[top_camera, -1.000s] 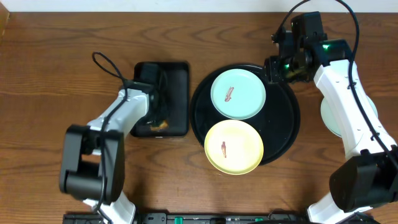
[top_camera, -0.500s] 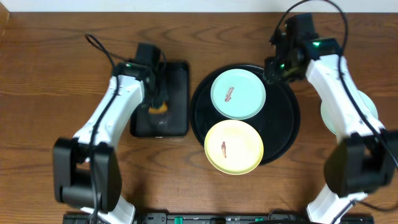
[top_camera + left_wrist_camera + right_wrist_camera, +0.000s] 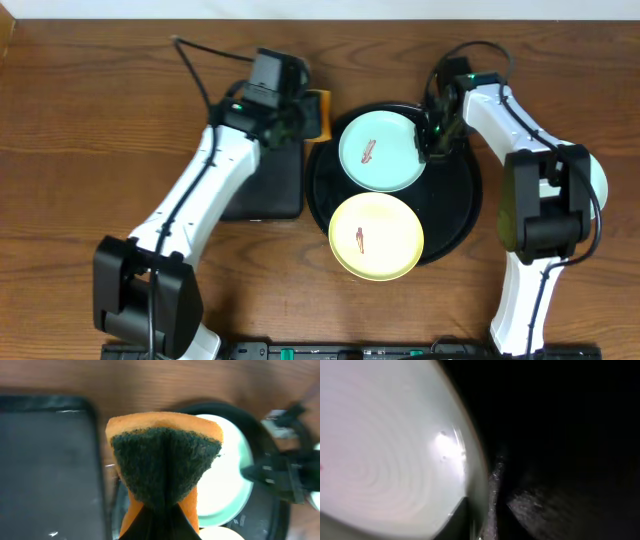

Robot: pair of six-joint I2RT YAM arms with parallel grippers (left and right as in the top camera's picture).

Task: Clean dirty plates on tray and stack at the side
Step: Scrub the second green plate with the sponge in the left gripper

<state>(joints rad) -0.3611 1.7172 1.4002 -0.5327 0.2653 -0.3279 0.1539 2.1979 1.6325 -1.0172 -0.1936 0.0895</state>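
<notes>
From above, the big round black tray with a raised rim [image 3: 462,205] sits in the middle of the brown wooden bench [image 3: 80,120]. Two plates lie on it. A pale mint-green round plate [image 3: 383,150] is at the back. A pale yellow round plate [image 3: 376,237] is at the front, and it pokes out over the tray's rim. Each has a small reddish-brown smear in the middle, so both look dirty. A third pale green plate [image 3: 598,182] lies off the tray on the right, partly hidden by the right arm. I think that one is already done. The left fingers [image 3: 305,115] hold an orange sponge with a dark green scrub side [image 3: 318,112] just beside the tray's back left rim. The right fingers [image 3: 430,148] are down at the mint-green plate's right edge.

In the left wrist view, the left fingers are squeezed tight on the bottom of the sponge. The mint-green plate is behind the sponge, and the sponge is not on it yet.

The right wrist view is very close up. It shows the plate's rim and the dark tray, and the right fingers are nearly closed, but I cannot tell if they are still closing.

So about one plate of three looks finished. Two need scrubbing and stacking.
</notes>
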